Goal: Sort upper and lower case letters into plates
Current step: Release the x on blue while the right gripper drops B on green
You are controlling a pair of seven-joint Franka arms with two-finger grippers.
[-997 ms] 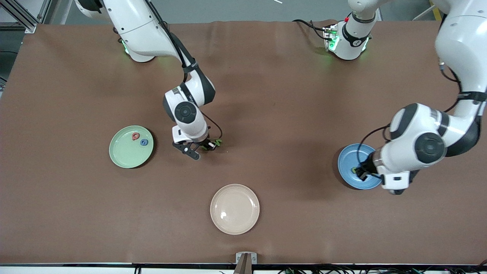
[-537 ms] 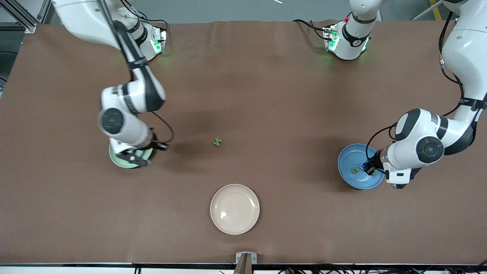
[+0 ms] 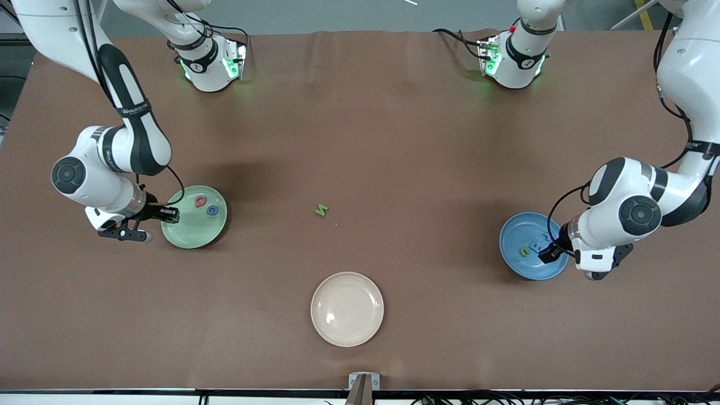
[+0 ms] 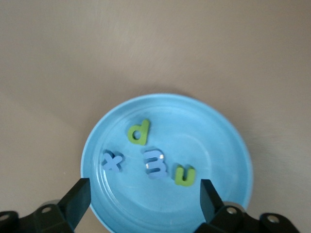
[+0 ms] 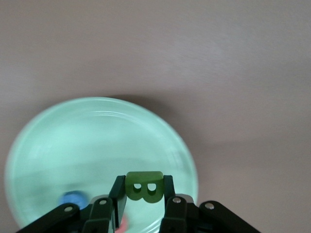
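My right gripper (image 3: 170,214) hangs over the rim of the pale green plate (image 3: 191,232), at the right arm's end of the table. It is shut on a green letter B (image 5: 144,187) between its fingertips (image 5: 144,190), above the plate (image 5: 97,141). A red letter (image 3: 199,201) and a blue letter (image 3: 212,210) lie in that plate. My left gripper (image 3: 548,254) is open and empty over the blue plate (image 3: 516,230). That plate (image 4: 218,126) holds a green d (image 4: 139,132), a blue x (image 4: 112,160), a blue m (image 4: 155,162) and a green u (image 4: 185,175). My left gripper (image 4: 144,201) stands over the plate's rim.
One small green letter (image 3: 321,210) lies on the brown table between the two plates. A cream-beige plate (image 3: 347,309) sits empty nearer to the front camera, at the middle of the table.
My right gripper has carried the green B from the middle of the table to the pale green plate. My left gripper has drawn back over the blue plate's rim.
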